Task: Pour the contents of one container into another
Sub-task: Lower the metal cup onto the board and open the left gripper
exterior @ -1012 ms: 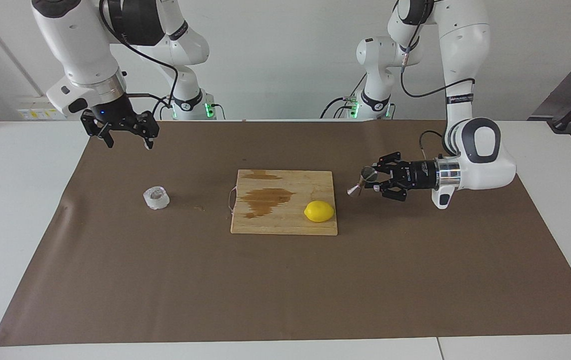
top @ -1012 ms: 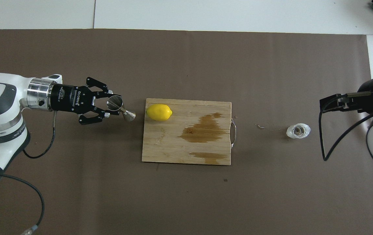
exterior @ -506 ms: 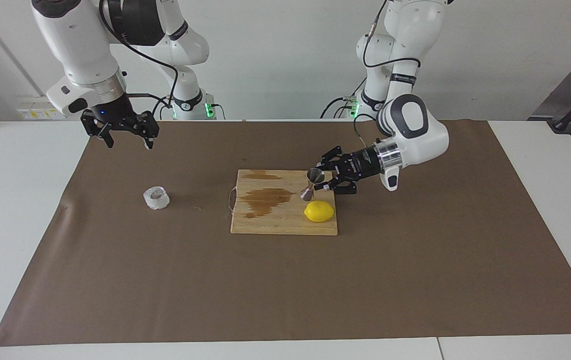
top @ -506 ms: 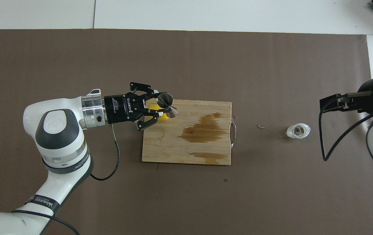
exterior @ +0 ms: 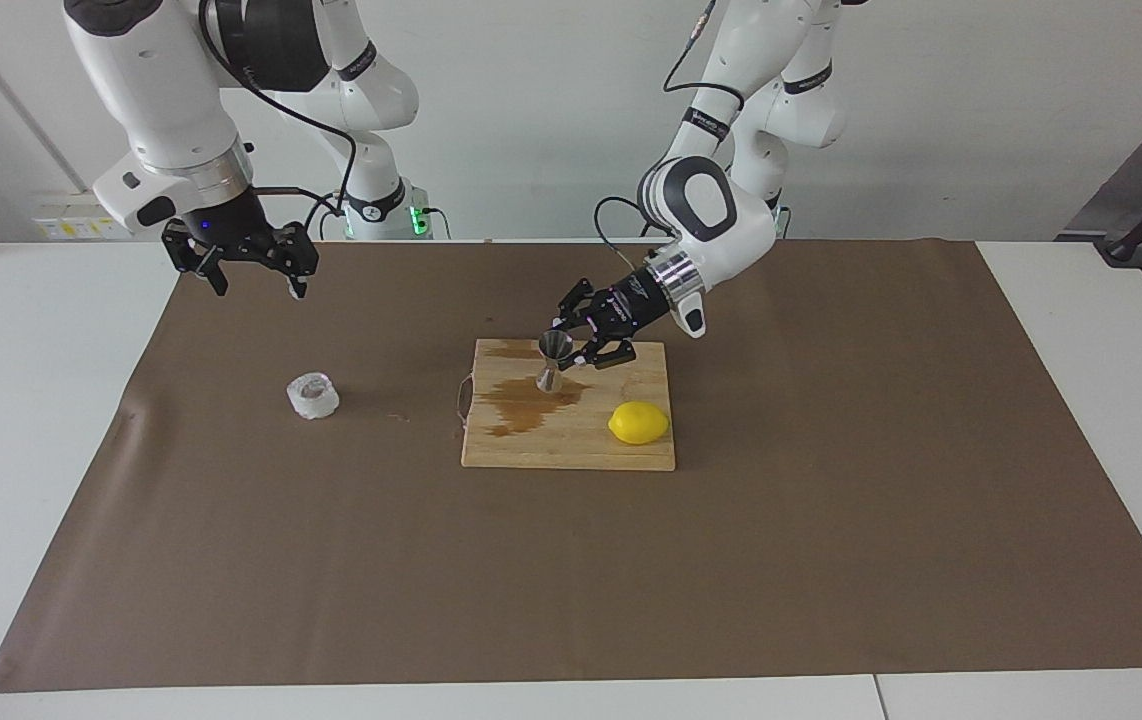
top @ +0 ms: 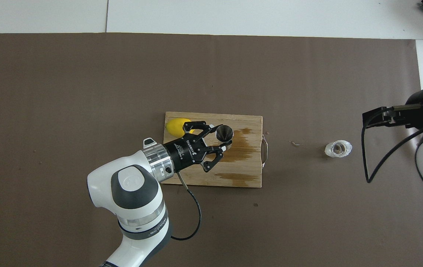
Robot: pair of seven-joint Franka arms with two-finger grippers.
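Note:
The steel jigger (exterior: 552, 364) is upright in my left gripper (exterior: 572, 351), which is shut on it well above the brown stain on the wooden cutting board (exterior: 571, 447). Its base does not touch the board. In the overhead view the jigger (top: 223, 132) and left gripper (top: 222, 141) are over the board (top: 252, 163). The squat whitish cup (exterior: 313, 395) stands on the brown mat toward the right arm's end and also shows in the overhead view (top: 338, 148). My right gripper (exterior: 253, 278) hangs open and empty over the mat, apart from the cup.
A yellow lemon (exterior: 638, 422) lies on the board's corner toward the left arm's end and also shows in the overhead view (top: 175, 125). A wire handle (top: 265, 150) sticks out of the board toward the cup. A small curled scrap (top: 298, 144) lies between board and cup.
My left arm has carried the jigger from beside the board, past the lemon, to over the stain, turning it from tilted to upright. The right arm and the cup have not moved.

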